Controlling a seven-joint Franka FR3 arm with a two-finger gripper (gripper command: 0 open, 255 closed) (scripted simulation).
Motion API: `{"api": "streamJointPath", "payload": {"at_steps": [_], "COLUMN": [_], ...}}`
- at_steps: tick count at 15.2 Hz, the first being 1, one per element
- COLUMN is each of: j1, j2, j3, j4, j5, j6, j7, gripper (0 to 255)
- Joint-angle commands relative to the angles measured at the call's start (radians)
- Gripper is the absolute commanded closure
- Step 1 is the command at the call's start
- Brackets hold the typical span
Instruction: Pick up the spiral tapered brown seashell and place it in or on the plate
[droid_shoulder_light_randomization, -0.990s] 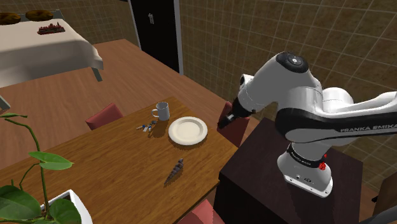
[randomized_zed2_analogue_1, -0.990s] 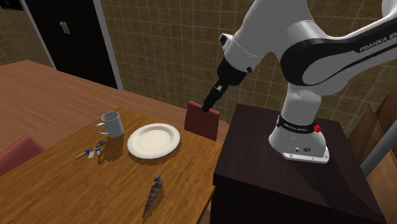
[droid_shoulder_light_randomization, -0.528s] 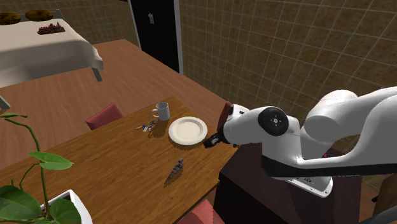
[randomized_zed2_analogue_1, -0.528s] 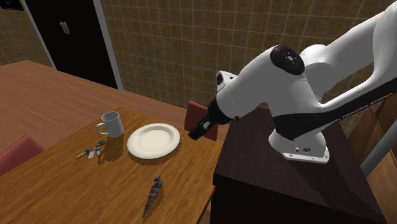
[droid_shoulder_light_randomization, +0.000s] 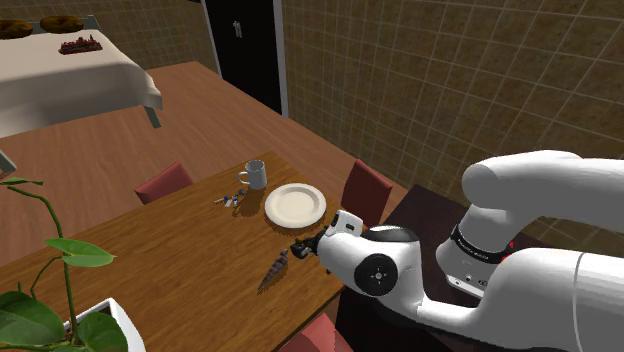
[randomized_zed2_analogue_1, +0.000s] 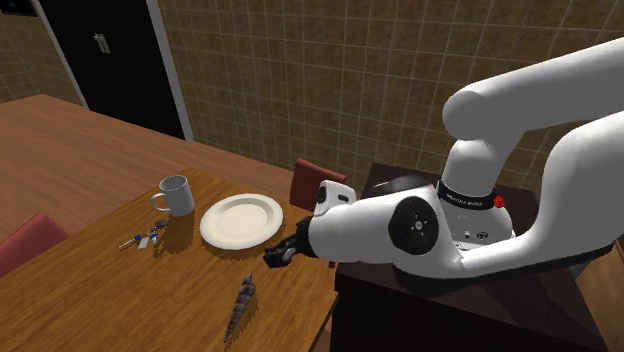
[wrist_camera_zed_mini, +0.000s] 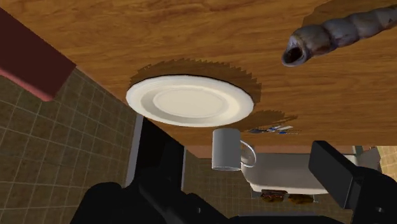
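- Two fingers (wrist_camera_zed_mini: 156, 153) stood apart in the wrist view, so the gripper (wrist_camera_zed_mini: 238, 145) was released and empty. The shell (wrist_camera_zed_mini: 337, 33) lay on the table (wrist_camera_zed_mini: 127, 38), outside the fingers and apart from the plate (wrist_camera_zed_mini: 191, 102).
- Shoulder view: the gripper (droid_shoulder_light_randomization: 300, 248) hung low near the shell (droid_shoulder_light_randomization: 273, 270), on its plate (droid_shoulder_light_randomization: 295, 204) side. To my judgement, it should centre over the shell's thick end and close across the width, since the taper could slip.
- Second exterior view: the table (randomized_zed2_analogue_1: 90, 290) was wood, with a mug (randomized_zed2_analogue_1: 176, 195) and small blue bits (randomized_zed2_analogue_1: 145, 240) beside the plate (randomized_zed2_analogue_1: 241, 220). A red chair (randomized_zed2_analogue_1: 318, 185), tiled walls and a black area in the doorway stood behind.
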Motion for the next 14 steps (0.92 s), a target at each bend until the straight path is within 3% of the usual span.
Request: {"api": "streamJointPath", "payload": {"at_steps": [1,6,14], "j1": [-0.065,-0.19,-0.298], "j2": [-0.099,-0.342,-0.378], "j3": [0.074,0.163,0.206], "j4": [0.087,0.319,0.351], "j5": [0.01,0.016,0.03], "j6": [-0.031,-0.134,-0.049], "j7": [0.079,0.245,0.229], "gripper": [0,0,0]}}
